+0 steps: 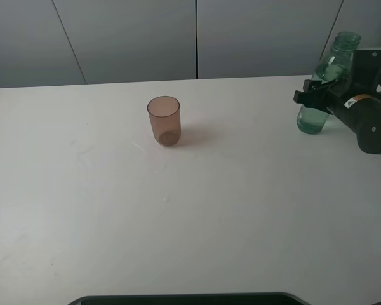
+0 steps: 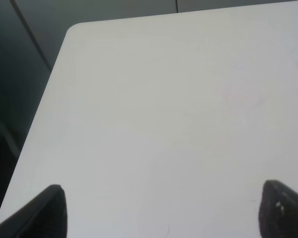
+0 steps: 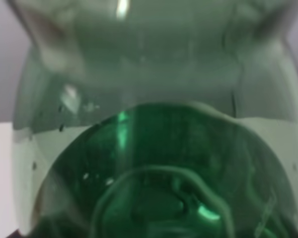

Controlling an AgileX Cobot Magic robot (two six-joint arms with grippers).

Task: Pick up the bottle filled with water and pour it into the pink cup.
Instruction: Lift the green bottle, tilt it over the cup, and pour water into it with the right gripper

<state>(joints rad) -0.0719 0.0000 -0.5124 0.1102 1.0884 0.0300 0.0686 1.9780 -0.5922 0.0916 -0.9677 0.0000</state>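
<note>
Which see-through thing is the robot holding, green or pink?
The tall green bottle, clamped in the right gripper. The short pink cup stands alone, untouched.

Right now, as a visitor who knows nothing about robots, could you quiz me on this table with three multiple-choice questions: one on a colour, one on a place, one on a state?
1. What colour is the tall, slim, translucent plastic bottle?
A) blue B) green C) red

2. Where is the small translucent brownish-pink cup on the white table?
A) upright, well apart from the bottle, to its left in the high view B) touching the bottle C) lying on its side

3. What is the right pincer doing?
A) hanging open over the cup B) holding the cup C) shut on the bottle

Answers:
1 B: both views of the bottle show green.
2 A: bare table lies between them.
3 C: the pincer clamps the bottle's middle.
</note>
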